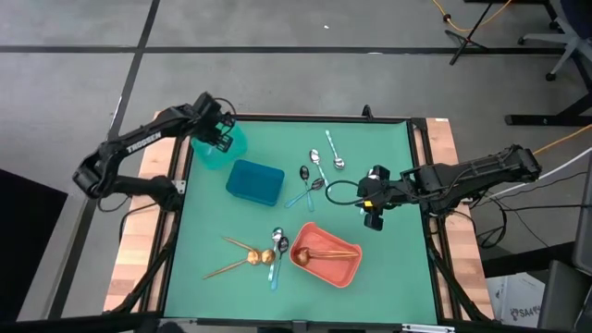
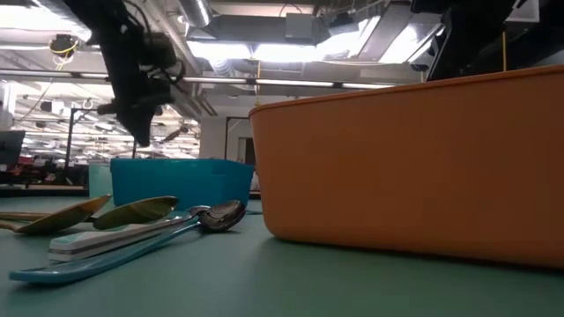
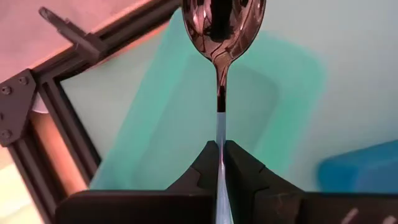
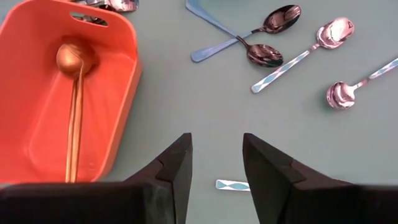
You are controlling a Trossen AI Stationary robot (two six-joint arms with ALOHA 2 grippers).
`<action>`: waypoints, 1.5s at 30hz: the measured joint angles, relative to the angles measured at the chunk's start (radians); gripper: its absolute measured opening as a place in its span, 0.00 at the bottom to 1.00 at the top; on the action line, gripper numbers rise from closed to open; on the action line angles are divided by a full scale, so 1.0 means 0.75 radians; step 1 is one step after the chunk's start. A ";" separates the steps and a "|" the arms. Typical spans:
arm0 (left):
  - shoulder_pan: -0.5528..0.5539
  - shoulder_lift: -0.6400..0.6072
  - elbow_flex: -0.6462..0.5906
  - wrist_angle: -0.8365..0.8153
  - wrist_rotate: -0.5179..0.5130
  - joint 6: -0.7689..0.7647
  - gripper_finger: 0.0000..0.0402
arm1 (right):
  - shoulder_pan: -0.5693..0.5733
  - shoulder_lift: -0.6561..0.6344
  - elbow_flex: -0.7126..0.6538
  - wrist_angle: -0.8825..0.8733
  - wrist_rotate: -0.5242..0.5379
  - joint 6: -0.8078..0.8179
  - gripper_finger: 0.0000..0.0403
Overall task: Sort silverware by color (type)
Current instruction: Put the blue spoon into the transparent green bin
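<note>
**While holding one dark spoon over the teal bin: time for the drop**

While hanging above the teal bin (image 1: 232, 155), pinched shut: left gripper (image 1: 220, 135), clamped on the thin light-blue handle of a dark spoon (image 3: 222, 18). Bowl end of that spoon sticking out past the fingertips. Right under it: the inside of the teal bin, nothing to see in there yet.

Looks like the drop step for this one spoon, not yet let go. Next move, most likely: go down a little, open the fingers, let the spoon fall in. Best done over the middle of the bin. Some risk of a long spoon catching on the rim and tipping out.

Right gripper (image 4: 216, 146): fingers apart, holding nothing, hovering over the green mat (image 4: 186, 93). Off to one side of it: the coral bin (image 4: 127, 43) with two copper spoons (image 4: 73, 87) lying inside. Out ahead of its fingers: two dark spoons (image 4: 264, 55) with blue handles and two silver spoons (image 4: 333, 31), all loose on the mat. Close under its fingers: a small blue-and-white piece (image 4: 233, 185), too little showing to tell what.

Plenty left to sort. Good next pick for the waiting right side: one of the loose spoons just ahead of it.
</note>
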 joint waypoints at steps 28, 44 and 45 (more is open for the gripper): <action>0.074 0.470 0.000 0.013 -0.085 0.153 0.02 | 0.000 0.000 0.000 0.000 0.001 -0.003 0.33; 0.074 0.492 0.000 0.070 -0.120 0.137 0.12 | 0.000 0.000 0.000 0.000 0.001 -0.003 0.33; 0.074 0.492 0.000 0.069 -0.120 0.127 0.12 | 0.000 0.000 0.000 0.000 0.001 -0.003 0.33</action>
